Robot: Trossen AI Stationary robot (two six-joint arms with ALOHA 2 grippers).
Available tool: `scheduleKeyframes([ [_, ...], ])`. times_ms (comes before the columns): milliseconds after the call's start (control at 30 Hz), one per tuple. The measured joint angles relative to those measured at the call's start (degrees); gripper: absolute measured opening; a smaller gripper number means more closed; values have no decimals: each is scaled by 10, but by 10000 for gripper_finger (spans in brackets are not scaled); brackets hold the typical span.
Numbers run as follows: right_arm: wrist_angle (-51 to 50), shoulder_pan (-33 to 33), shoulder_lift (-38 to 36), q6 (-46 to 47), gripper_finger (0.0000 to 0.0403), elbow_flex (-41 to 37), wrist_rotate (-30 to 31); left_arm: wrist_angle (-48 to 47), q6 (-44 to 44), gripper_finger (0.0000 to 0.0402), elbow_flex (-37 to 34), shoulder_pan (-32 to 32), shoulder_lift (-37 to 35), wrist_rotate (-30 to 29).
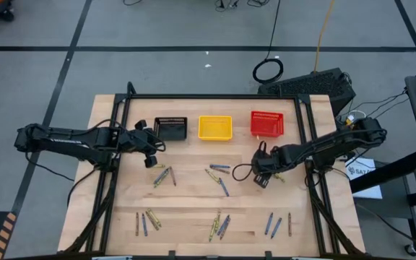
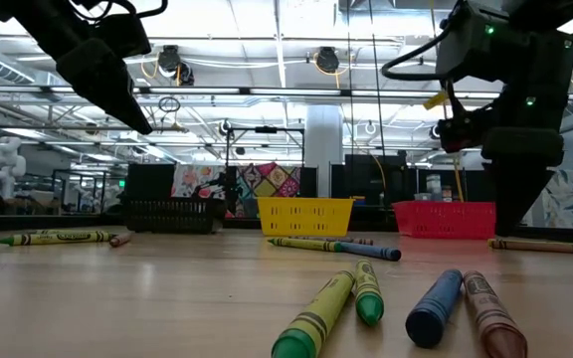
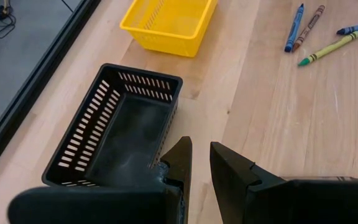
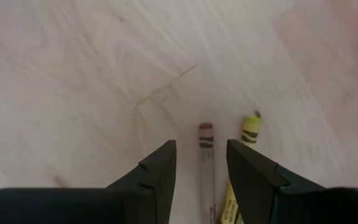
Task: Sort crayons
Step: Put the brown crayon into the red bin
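Note:
Crayons lie scattered on the wooden table in loose groups, near the middle [image 1: 219, 173] and along the near side [image 1: 219, 225]. My right gripper [image 4: 201, 143] points down at the table's right and is open. A brownish-red crayon [image 4: 206, 132] lies flat between its fingers, and an olive-yellow crayon [image 4: 250, 126] lies just outside one finger. I see no finger touching either one. My left gripper [image 3: 201, 143] hangs above the table beside the black basket [image 3: 120, 134], open by a narrow gap with nothing in it.
Black [image 1: 170, 128], yellow [image 1: 215, 128] and red [image 1: 267, 123] mesh baskets stand in a row at the table's far side. More crayons lie at the left [image 1: 163, 175] and near the front edge [image 1: 276, 224]. A black frame [image 1: 215, 96] borders the table.

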Motion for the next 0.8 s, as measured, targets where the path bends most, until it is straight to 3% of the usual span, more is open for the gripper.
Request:
scheduleKeyframes([
  [200,-5,-1,0,-21,128,0,19,0,0,63,0,0,0,0],
  [800,13,-1,0,-13,125,-34,2,0,0,63,0,0,0,0],
])
